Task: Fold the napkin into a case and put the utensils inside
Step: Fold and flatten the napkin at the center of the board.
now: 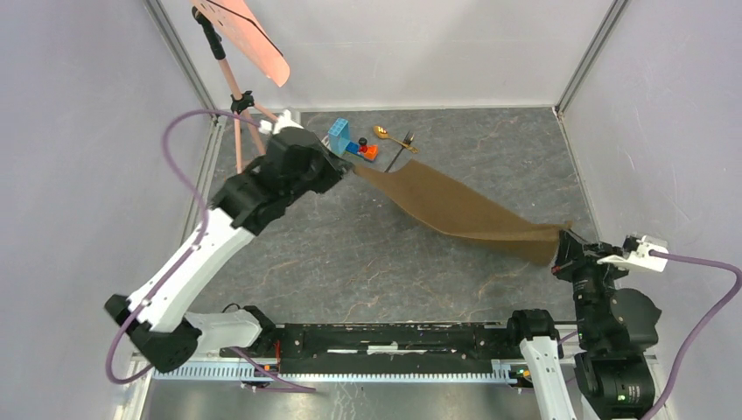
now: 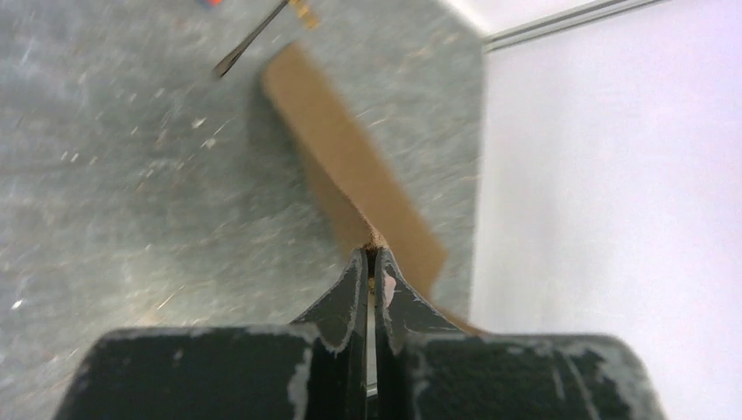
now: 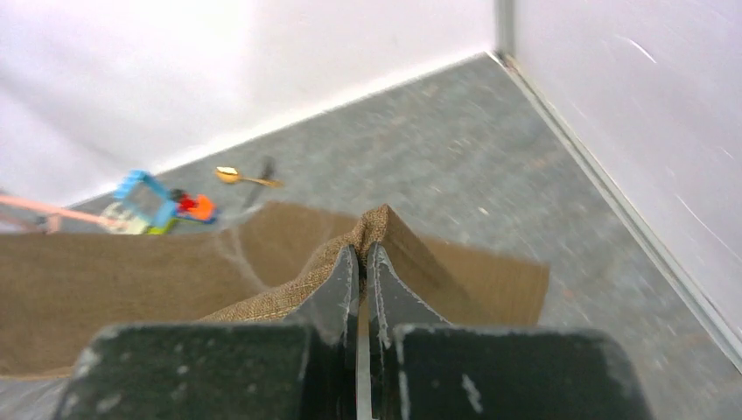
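L gripper (image 2: 372, 254): jaws pinched together on one corner of the napkin (image 1: 455, 206); a bit of weave pokes out betw. the tips (L wrist view).
R gripper (image 3: 363, 249): jaws closed tight on the opposite end of the napkin; a bunched peak of cloth rises above the tips.
Napkin: brown woven cloth, lifted and stretched diag. betw. the two grippers, far-centre to near-right; sags mid-span. Can't tell whether its lower edge touches the table (image 1: 350, 262).
Spoon (image 1: 388, 134): gold, lying on the table at the far side, beyond the L-held end; outside the cloth.
Fork (image 1: 402, 150): thin, dark, just beside the spoon, one end pointing toward the napkin edge; contact w/ cloth unclear.
Toy blocks (image 1: 352, 143): blue, red, orange cluster, just left of the spoon, near the L gripper.
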Robot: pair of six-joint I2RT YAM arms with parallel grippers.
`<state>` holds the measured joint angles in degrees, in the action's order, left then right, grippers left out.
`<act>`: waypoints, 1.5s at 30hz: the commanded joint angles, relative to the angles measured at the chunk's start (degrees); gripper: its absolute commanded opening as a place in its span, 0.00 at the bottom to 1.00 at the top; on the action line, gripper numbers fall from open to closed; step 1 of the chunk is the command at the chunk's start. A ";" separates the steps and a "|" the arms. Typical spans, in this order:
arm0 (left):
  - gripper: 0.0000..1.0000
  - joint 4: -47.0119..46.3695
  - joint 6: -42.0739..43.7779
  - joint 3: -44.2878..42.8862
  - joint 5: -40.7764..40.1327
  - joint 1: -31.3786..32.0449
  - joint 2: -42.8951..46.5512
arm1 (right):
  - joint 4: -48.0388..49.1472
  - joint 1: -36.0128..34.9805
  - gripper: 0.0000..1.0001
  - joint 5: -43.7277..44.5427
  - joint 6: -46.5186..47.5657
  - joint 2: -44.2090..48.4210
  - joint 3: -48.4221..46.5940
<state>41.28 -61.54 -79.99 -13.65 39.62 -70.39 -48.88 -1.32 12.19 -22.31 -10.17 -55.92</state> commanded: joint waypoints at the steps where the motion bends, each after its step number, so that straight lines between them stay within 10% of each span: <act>1: 0.02 0.51 7.40 -8.85 -3.05 0.11 5.49 | 13.99 0.09 0.00 -15.50 4.06 -0.72 -5.84; 12: 0.02 -6.53 12.75 -21.05 -5.36 0.33 7.36 | 24.43 1.01 0.00 -14.50 1.39 -7.18 -14.02; 30: 0.02 -16.94 18.13 -32.51 -9.74 -4.95 -33.56 | 40.86 0.94 0.00 14.31 6.09 -37.61 3.82; 45: 0.02 -18.52 16.49 -40.17 -0.70 -7.17 -51.57 | 53.25 3.39 0.00 9.57 14.58 -55.26 6.18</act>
<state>24.58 -45.91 -116.49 -16.14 32.84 -121.45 0.27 1.67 24.25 -10.33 -64.14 -48.34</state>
